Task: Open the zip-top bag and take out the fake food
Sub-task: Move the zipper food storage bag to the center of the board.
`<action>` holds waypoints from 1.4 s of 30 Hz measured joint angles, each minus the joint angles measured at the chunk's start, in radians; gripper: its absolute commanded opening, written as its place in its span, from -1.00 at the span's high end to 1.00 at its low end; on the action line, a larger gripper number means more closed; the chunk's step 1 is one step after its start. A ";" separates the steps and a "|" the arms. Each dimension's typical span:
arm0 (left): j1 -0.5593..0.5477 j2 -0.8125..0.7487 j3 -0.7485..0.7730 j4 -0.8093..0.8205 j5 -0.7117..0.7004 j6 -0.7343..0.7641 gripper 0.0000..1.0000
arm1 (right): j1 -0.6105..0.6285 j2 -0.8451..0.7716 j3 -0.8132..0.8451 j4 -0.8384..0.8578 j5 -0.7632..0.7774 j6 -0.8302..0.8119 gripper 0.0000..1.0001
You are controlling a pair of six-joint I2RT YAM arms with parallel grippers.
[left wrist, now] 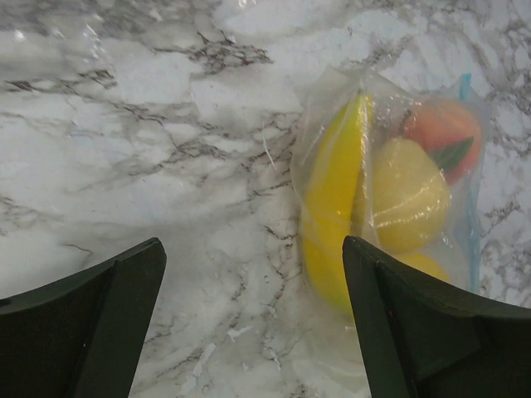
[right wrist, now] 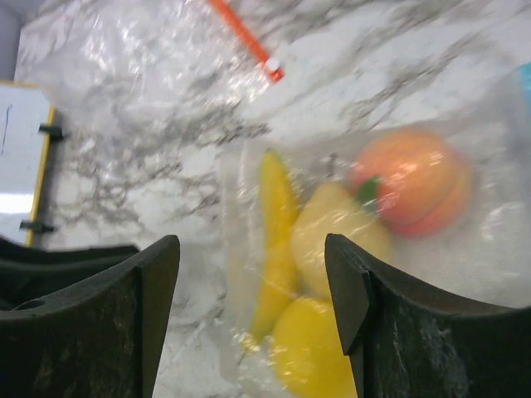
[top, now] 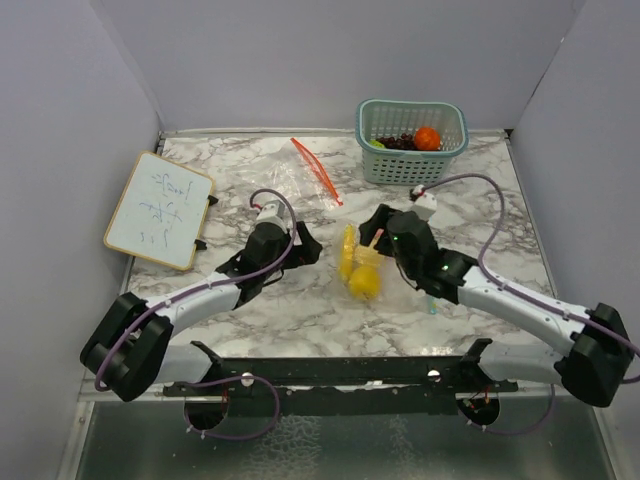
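A clear zip-top bag (top: 360, 268) lies mid-table with fake food inside: a yellow banana (left wrist: 332, 191), a lemon (left wrist: 406, 195), a yellow pear and a pink-orange peach (left wrist: 444, 133). Its blue zip strip (left wrist: 470, 215) runs along the side away from my left gripper and looks closed. My left gripper (top: 303, 250) is open and empty just left of the bag, its right finger (left wrist: 415, 332) next to the banana. My right gripper (top: 381, 236) is open and empty above the bag, with banana (right wrist: 278, 224), lemon (right wrist: 332, 228), pear and peach (right wrist: 415, 178) below it.
A teal mesh basket (top: 412, 165) at the back right holds an orange (top: 427, 138), a lime and dark grapes. An empty clear bag with a red zip (top: 317, 172) lies behind the arms. A small whiteboard (top: 160, 208) lies at the left.
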 measured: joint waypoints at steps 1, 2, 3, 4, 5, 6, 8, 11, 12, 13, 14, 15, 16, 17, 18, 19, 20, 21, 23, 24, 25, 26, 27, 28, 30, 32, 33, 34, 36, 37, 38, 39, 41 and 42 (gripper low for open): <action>-0.016 0.006 -0.008 0.006 0.000 -0.010 -0.80 | -0.031 -0.047 -0.021 0.001 0.000 -0.010 -0.42; -0.034 0.013 -0.010 0.010 0.000 -0.018 -0.80 | -0.060 -0.080 -0.038 0.001 0.003 -0.019 -0.42; -0.058 0.024 -0.011 0.018 0.000 -0.029 -0.80 | -0.117 -0.124 -0.066 0.004 -0.004 -0.033 -0.42; -0.081 0.036 -0.011 0.029 0.000 -0.036 -0.80 | -0.167 -0.156 -0.092 0.005 -0.008 -0.040 -0.42; -0.100 0.047 -0.011 0.039 0.000 -0.044 -0.80 | -0.218 -0.185 -0.116 0.005 -0.016 -0.051 -0.42; -0.121 0.062 -0.011 0.054 0.001 -0.052 -0.79 | -0.282 -0.216 -0.148 0.006 -0.031 -0.064 -0.42; -0.154 0.092 -0.011 0.081 0.005 -0.069 -0.78 | -0.376 -0.253 -0.199 0.005 -0.052 -0.088 -0.42; -0.192 0.128 -0.011 0.110 0.003 -0.088 -0.76 | -0.452 -0.265 -0.237 -0.002 -0.091 -0.122 -0.42; -0.202 0.140 -0.009 0.118 0.003 -0.092 -0.75 | -0.461 -0.262 -0.240 -0.003 -0.099 -0.130 -0.42; -0.208 0.153 -0.003 0.124 0.003 -0.093 -0.72 | -0.466 -0.257 -0.242 -0.004 -0.107 -0.137 -0.42; -0.212 0.169 0.005 0.127 0.003 -0.094 -0.67 | -0.468 -0.251 -0.242 -0.003 -0.116 -0.140 -0.42; -0.214 0.186 0.013 0.131 0.002 -0.095 -0.61 | -0.469 -0.241 -0.241 -0.001 -0.130 -0.145 -0.42; -0.217 0.207 0.026 0.135 0.002 -0.097 -0.55 | -0.469 -0.232 -0.241 0.000 -0.140 -0.148 -0.42; -0.217 0.226 0.036 0.138 0.002 -0.097 -0.43 | -0.469 -0.220 -0.241 0.001 -0.153 -0.152 -0.42; -0.217 0.247 0.049 0.139 0.002 -0.097 -0.29 | -0.469 -0.210 -0.241 0.001 -0.162 -0.154 -0.42; -0.217 0.261 0.058 0.139 0.002 -0.097 -0.09 | -0.469 -0.202 -0.241 0.001 -0.168 -0.156 -0.42; -0.217 0.272 0.066 0.139 0.001 -0.097 0.00 | -0.468 -0.195 -0.242 0.001 -0.174 -0.159 -0.42; -0.217 0.284 0.076 0.138 0.000 -0.097 0.05 | -0.469 -0.188 -0.242 0.001 -0.177 -0.163 -0.42; -0.217 0.300 0.095 0.137 -0.001 -0.092 0.24 | -0.469 -0.181 -0.243 0.002 -0.178 -0.169 -0.42; -0.218 0.307 0.106 0.137 -0.002 -0.092 0.32 | -0.469 -0.180 -0.244 0.002 -0.177 -0.171 -0.42; -0.218 0.317 0.118 0.138 -0.002 -0.093 0.42 | -0.469 -0.179 -0.246 0.002 -0.177 -0.177 -0.42; -0.218 0.325 0.128 0.139 -0.002 -0.090 0.54 | -0.469 -0.179 -0.248 0.002 -0.177 -0.181 -0.42; -0.217 0.332 0.136 0.142 -0.002 -0.090 0.66 | -0.469 -0.179 -0.249 0.002 -0.177 -0.183 -0.42; -0.217 0.339 0.142 0.146 -0.001 -0.090 0.79 | -0.469 -0.179 -0.251 0.002 -0.176 -0.187 -0.42; -0.217 0.349 0.145 0.158 0.002 -0.090 1.00 | -0.469 -0.177 -0.253 0.002 -0.175 -0.192 -0.42; -0.215 0.353 0.145 0.159 0.004 -0.089 1.00 | -0.469 -0.175 -0.253 0.002 -0.173 -0.197 -0.42; -0.211 0.353 0.145 0.159 0.005 -0.089 1.00 | -0.469 -0.175 -0.253 0.002 -0.172 -0.198 -0.42; -0.205 0.353 0.145 0.159 0.007 -0.088 1.00 | -0.469 -0.174 -0.254 0.003 -0.171 -0.200 -0.42; -0.192 0.349 0.143 0.159 0.015 -0.084 1.00 | -0.469 -0.172 -0.256 0.004 -0.168 -0.204 -0.42; -0.179 0.342 0.139 0.158 0.022 -0.081 1.00 | -0.469 -0.171 -0.257 0.004 -0.167 -0.205 -0.42; -0.163 0.331 0.132 0.156 0.027 -0.080 1.00 | -0.469 -0.167 -0.257 0.005 -0.166 -0.207 -0.42; -0.140 0.315 0.123 0.155 0.037 -0.077 1.00 | -0.469 -0.164 -0.257 0.006 -0.166 -0.208 -0.42; -0.075 0.268 0.098 0.143 0.056 -0.070 1.00 | -0.469 -0.161 -0.258 0.007 -0.166 -0.208 -0.41; -0.036 0.241 0.088 0.131 0.067 -0.066 1.00 | -0.469 -0.161 -0.259 0.007 -0.166 -0.208 -0.41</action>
